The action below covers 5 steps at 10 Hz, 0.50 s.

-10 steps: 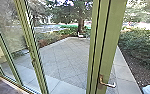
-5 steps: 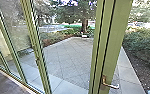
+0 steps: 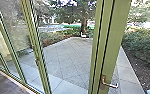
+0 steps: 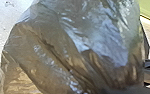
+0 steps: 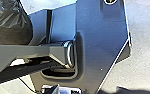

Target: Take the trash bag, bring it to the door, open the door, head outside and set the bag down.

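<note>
The trash bag point(image 4: 66, 50) sits close up in the left wrist view, nearer the left arm than the right, while the door handle point(image 3: 111, 85) lies ahead and rightward; whether either gripper is clamped on anything, I cannot tell.

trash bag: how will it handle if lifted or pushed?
Probably floppy: the bag looks thin, with creases and folds. Likely a bit slippery, given its glossy highlights. It bulges, so it may sag or shift when moved; can't judge weight.
</note>
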{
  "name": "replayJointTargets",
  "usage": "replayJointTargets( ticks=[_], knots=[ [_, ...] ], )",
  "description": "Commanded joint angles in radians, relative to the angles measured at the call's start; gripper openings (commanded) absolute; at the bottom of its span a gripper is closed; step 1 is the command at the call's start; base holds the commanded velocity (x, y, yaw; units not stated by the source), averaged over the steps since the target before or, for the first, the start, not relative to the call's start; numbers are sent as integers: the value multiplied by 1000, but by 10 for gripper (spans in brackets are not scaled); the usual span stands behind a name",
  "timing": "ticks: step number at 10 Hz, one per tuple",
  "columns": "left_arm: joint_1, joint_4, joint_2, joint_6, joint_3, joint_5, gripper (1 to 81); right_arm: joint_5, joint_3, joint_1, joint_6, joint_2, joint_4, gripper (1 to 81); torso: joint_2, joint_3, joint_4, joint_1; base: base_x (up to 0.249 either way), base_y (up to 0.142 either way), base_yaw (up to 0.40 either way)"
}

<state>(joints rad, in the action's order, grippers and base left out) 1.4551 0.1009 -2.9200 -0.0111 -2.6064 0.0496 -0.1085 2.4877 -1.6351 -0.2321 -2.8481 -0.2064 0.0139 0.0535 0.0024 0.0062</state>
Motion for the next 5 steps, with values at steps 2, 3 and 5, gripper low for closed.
replayJointTargets(
  ticks=[2, 3, 5],
  knots=[
    [-57, -7, 8, 2, -1, 53, 10, 56, -4, 28, 4, 5, -5, 811, 0, 0, 0, 0, 0, 0, 0],
    [-57, -9, 7, 3, -6, 53, 10, 53, -9, 28, 4, 5, -4, 811, 0, 0, 0, 0, 0, 0, 0],
    [-52, -9, 14, 3, -1, 55, 10, 44, -27, 19, 2, 13, -2, 811, 0, 0, 0, 0, 0, 0, 0]
  ],
)
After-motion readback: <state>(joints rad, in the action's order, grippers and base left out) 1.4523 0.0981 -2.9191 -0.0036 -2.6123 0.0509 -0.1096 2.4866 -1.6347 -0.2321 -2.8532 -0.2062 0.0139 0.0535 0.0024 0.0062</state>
